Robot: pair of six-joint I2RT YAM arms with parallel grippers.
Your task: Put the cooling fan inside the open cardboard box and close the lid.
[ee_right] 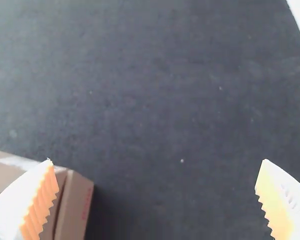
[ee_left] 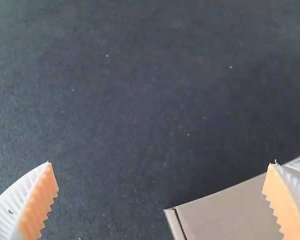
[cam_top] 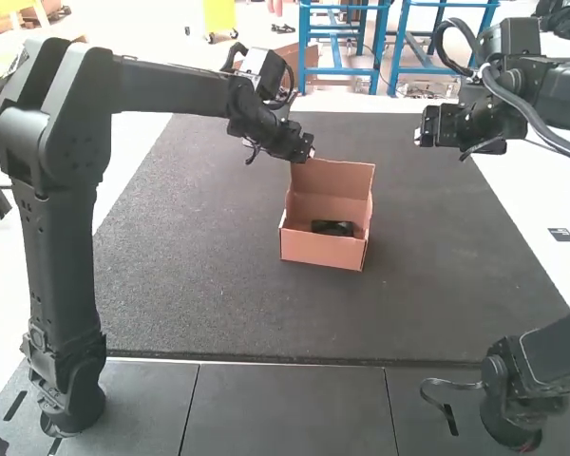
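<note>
Reading step one as done: fan (cam_top: 334, 227) down flat on the floor of the cardboard box (cam_top: 323, 249), well below both sets of fingers. Leaves only the lid (cam_top: 332, 179), upright off the back wall, not yet folded. Explains parking the left gripper (cam_top: 302, 152) right at the lid's upper corner, likely staged to catch the flap edge and swing it forward over the opening. Spread wide per the left wrist view, white ribbed fingers (ee_left: 30, 205) with orange pads, nothing held. Puts a cardboard corner, likely the lid's, between them, well clear of both pads, so roughly centred in the gap. Can't tell from above whether touching the cardboard or just beside it. Keeps the right gripper (cam_top: 426, 126) off to the box's other side, up over the black mat (cam_top: 190, 247), apart from the lid; also wide open and empty, with a box corner just behind one finger (ee_right: 32, 205) in the right wrist view. Probably held back to stay out of the flap's swing, or to press the lid flat afterwards. Places the fan low and forward of the left fingers, under the lid's arc, so should clear on closing. Main risk: shoving the light box across the mat instead of folding the flap.
</note>
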